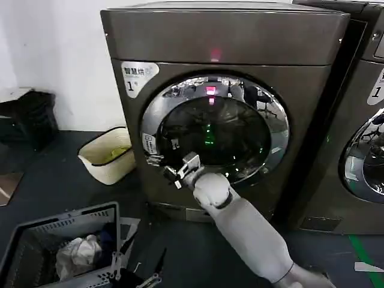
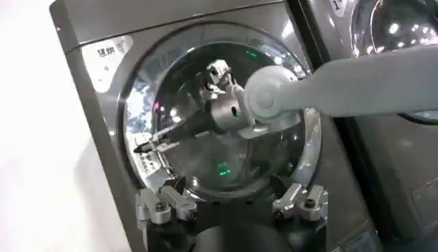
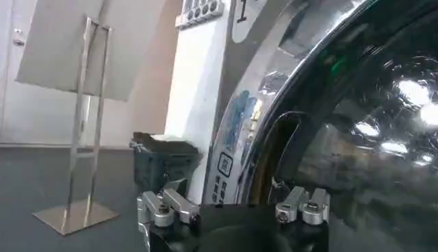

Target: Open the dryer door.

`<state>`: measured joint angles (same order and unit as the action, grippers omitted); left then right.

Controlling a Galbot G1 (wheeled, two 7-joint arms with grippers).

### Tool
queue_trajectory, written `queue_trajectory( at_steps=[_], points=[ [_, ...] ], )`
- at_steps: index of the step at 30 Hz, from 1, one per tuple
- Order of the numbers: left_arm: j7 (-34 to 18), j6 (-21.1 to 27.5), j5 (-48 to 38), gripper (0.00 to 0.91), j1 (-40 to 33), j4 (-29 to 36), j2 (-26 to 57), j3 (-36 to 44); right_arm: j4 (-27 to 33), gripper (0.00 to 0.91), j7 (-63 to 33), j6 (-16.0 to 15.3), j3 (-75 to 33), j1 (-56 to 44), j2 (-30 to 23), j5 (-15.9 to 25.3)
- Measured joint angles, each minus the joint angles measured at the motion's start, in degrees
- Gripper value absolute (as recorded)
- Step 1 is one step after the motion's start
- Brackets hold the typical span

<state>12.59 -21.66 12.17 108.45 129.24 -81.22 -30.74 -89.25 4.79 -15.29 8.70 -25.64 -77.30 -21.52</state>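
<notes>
Chrome-rimmed, dark-glass dryer door (image 1: pixel 215 129) sits shut; right claw (image 1: pixel 169 169), spread open, holds nothing.

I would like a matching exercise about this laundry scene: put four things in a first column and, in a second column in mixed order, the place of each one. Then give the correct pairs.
Column 1
1. right gripper
2. dryer door
3. beige tub
4. grey basket

Column 2
A. on the floor beside the dryer, near the white wall
B. on the front of the bronze-grey machine, shut
C. at the lower left edge of the chrome rim
D. nearest the robot on its left, with white cloth inside

Pairs: 1-C, 2-B, 3-A, 4-D
</notes>
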Motion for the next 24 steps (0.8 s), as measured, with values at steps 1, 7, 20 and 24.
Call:
queue_trajectory(
  at_steps=[1, 7, 20, 24],
  points=[
    [0.0, 0.0, 0.0, 0.907, 0.0, 0.1, 0.0, 0.0, 0.4, 0.907, 0.0, 0.0, 0.1, 0.2, -0.2, 0.1],
    [-0.1, -0.2, 0.0, 0.907, 0.1, 0.1, 0.1, -0.1, 2.2, 0.907, 0.1, 0.1, 0.7, 1.2, -1.5, 0.5],
    [-0.1, -0.4, -0.4, 0.907, -0.1, -0.1, 0.2, -0.4, 4.1, 0.907, 1.9, 0.3, 1.1, 2.1, -2.3, 0.6],
    [-0.1, -0.4, -0.5, 0.907, -0.3, -0.1, 0.2, -0.4, 3.9, 0.907, 4.3, -0.1, 0.8, 1.6, -1.5, 0.6]
  ],
)
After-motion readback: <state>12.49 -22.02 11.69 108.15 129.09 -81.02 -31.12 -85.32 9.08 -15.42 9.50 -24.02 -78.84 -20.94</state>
